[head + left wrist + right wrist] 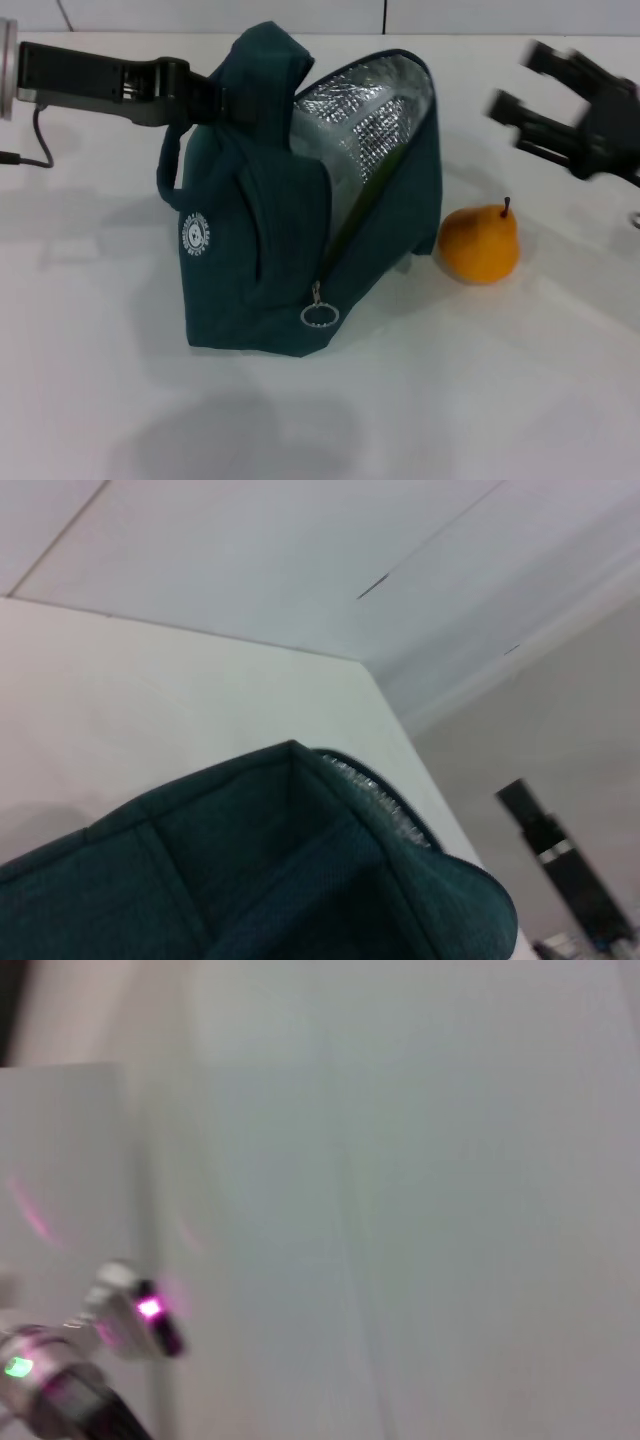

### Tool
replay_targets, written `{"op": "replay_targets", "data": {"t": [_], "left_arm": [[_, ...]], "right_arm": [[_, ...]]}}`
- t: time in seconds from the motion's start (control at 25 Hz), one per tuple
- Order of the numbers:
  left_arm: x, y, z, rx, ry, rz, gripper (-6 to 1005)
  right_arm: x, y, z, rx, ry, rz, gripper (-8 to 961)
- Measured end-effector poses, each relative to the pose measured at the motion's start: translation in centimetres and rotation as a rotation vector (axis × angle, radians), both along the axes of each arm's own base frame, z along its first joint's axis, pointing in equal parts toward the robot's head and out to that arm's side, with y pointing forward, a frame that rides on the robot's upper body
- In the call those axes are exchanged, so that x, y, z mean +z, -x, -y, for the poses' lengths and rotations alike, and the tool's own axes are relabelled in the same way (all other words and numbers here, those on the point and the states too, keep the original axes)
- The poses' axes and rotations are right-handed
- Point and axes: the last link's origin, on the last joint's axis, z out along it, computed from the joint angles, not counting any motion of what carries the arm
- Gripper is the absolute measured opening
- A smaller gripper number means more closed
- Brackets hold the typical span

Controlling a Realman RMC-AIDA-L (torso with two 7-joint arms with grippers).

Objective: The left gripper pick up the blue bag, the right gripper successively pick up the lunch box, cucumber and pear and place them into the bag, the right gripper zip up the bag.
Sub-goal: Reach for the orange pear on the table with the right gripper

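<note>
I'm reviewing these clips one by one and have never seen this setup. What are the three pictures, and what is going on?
A two-armed robot works at a white table. The head view looks down from its head; the other two come from cameras on its wrists. In the head view the left gripper holds up the top of the blue bag, which gapes open, showing silver lining. The pear sits on the table beside the bag. The right gripper hangs above it, fingers spread, holding nothing. The left wrist view shows the bag's fabric close up; the right wrist view shows mostly wall.
</note>
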Motion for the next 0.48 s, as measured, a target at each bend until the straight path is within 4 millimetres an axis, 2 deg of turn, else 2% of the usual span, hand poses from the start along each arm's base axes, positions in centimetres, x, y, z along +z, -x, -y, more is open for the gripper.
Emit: {"op": "replay_targets", "data": {"t": [0.08,0.24,0.48], "left_arm": [[0.0,-0.1,0.1,-0.005,0.002,0.014,39],[-0.2,-0.3,0.2,-0.007,0.006,0.025,39],[-0.3,-0.6,0.2,-0.012,0.006,0.046,39]], "right_arm": [[0.4,-2.1,1.0,-0.067,-0.016,0.006,873],[0.1,-4.6,2.2,-0.151,-0.027,0.056,873],[-1.8,-5.3,2.2,-0.165,0.0,0.149,874]]}}
